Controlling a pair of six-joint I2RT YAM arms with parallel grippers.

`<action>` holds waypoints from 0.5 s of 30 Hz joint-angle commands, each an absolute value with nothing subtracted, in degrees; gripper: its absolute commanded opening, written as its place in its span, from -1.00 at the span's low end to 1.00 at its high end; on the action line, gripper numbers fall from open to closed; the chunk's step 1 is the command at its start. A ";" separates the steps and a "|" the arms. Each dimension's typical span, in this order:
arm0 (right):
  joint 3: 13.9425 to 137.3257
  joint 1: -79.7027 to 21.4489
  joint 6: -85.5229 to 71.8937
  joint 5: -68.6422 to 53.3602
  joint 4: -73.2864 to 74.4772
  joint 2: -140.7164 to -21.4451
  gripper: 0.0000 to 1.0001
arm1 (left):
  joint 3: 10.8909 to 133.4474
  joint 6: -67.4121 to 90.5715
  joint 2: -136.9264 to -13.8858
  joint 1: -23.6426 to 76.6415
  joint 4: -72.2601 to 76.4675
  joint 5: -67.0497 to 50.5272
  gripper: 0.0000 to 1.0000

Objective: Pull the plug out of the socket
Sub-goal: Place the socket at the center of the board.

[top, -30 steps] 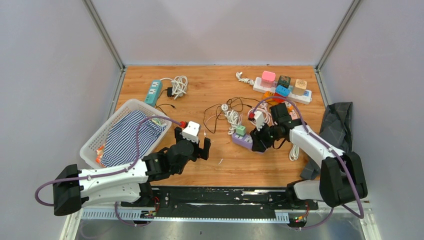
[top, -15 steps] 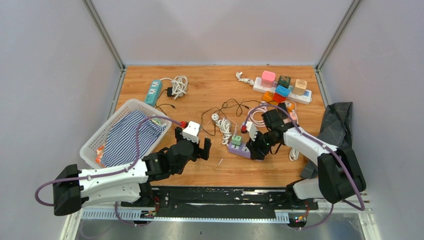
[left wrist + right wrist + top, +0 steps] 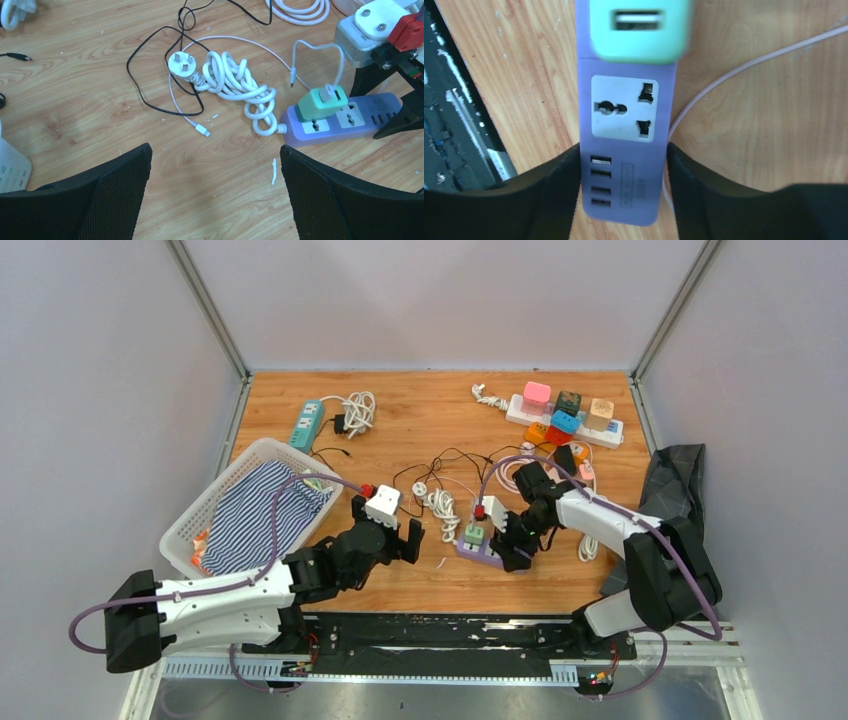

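A purple power strip (image 3: 482, 553) lies on the wooden table with a green plug (image 3: 474, 534) in its left socket. My right gripper (image 3: 511, 544) is opening at the strip's right end; in the right wrist view its fingers are on both sides of the strip (image 3: 626, 200), with the green plug (image 3: 639, 30) above them. My left gripper (image 3: 385, 521) is open and empty, well above the table left of the strip. The left wrist view shows the strip (image 3: 345, 120) and the green plug (image 3: 322, 102) beyond my left gripper (image 3: 215, 155), to the right.
The strip's white coiled cord (image 3: 235, 82) and a thin black cable (image 3: 150, 75) lie between the arms. A white basket (image 3: 215, 502) with striped cloth is at left, a teal strip (image 3: 307, 423) at back left, a white strip with coloured adapters (image 3: 565, 418) at back right, and a dark cloth (image 3: 675, 485) at right.
My right gripper has dragged the purple strip, with the green plug in it, leftward and nearer; the white cord trailed along. The left arm has not moved.
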State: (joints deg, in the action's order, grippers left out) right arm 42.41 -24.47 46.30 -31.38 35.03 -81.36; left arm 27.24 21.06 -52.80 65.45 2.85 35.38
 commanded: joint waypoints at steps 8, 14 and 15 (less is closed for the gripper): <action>46.75 -25.37 49.71 -32.12 45.55 -79.14 0.98 | 22.61 19.44 -45.17 66.01 8.11 29.02 1.00; 49.11 -23.07 55.80 -35.72 51.71 -73.41 1.00 | 18.58 20.58 -39.50 65.99 10.02 27.08 1.00; 49.35 -22.54 56.51 -36.37 52.38 -72.37 1.00 | 17.98 21.33 -38.42 66.00 10.04 27.26 1.00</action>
State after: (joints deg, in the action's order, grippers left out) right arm 46.81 -24.18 51.18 -32.67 45.69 -76.51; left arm 20.27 19.99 -41.85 65.47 7.55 28.08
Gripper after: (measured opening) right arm 0.999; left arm 0.997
